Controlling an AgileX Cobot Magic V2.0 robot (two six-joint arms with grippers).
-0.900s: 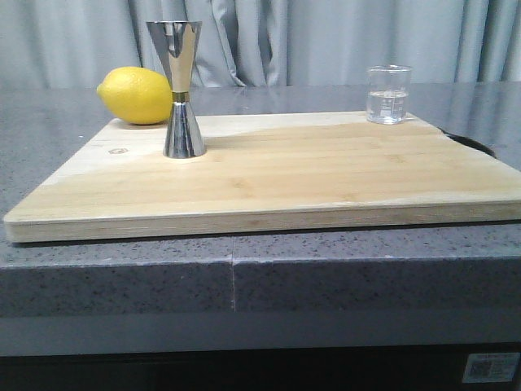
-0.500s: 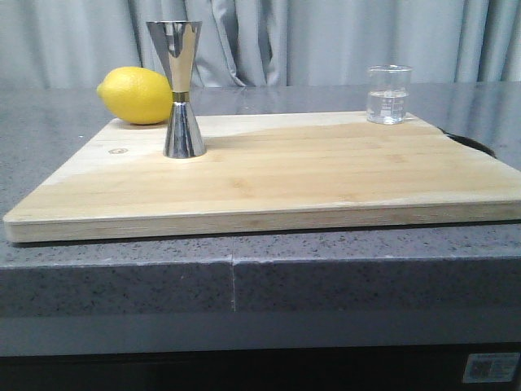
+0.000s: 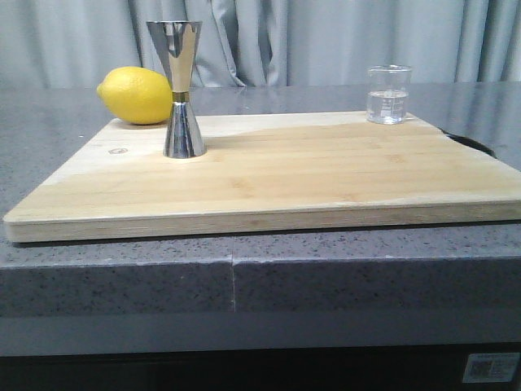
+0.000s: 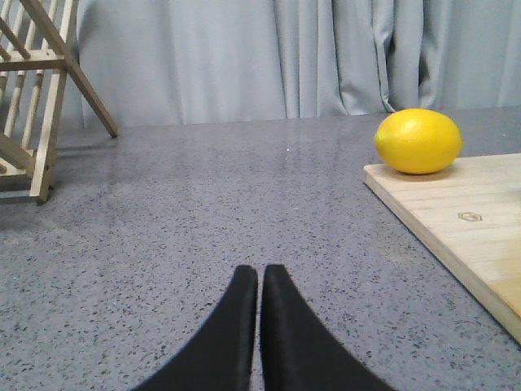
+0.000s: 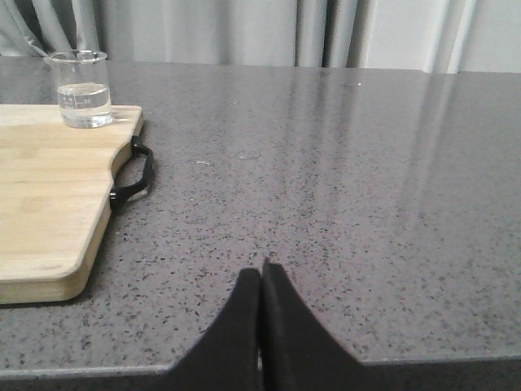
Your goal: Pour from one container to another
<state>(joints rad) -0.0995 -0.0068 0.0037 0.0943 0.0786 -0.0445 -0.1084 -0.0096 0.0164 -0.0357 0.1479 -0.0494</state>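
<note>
A small clear glass beaker (image 3: 387, 94) with clear liquid in it stands at the far right corner of the wooden cutting board (image 3: 269, 175); the right wrist view also shows the beaker (image 5: 80, 89). The tall steel jigger (image 3: 180, 88) stands upright on the board's left part. My left gripper (image 4: 259, 273) is shut and empty over the grey counter, left of the board. My right gripper (image 5: 261, 270) is shut and empty near the counter's front edge, right of the board. Neither gripper shows in the front view.
A yellow lemon (image 3: 136, 95) lies on the board's far left corner, behind the jigger, also seen as the lemon (image 4: 418, 141) from the left wrist. A wooden rack (image 4: 37, 98) stands far left. The board's black handle (image 5: 134, 173) sticks out on its right side.
</note>
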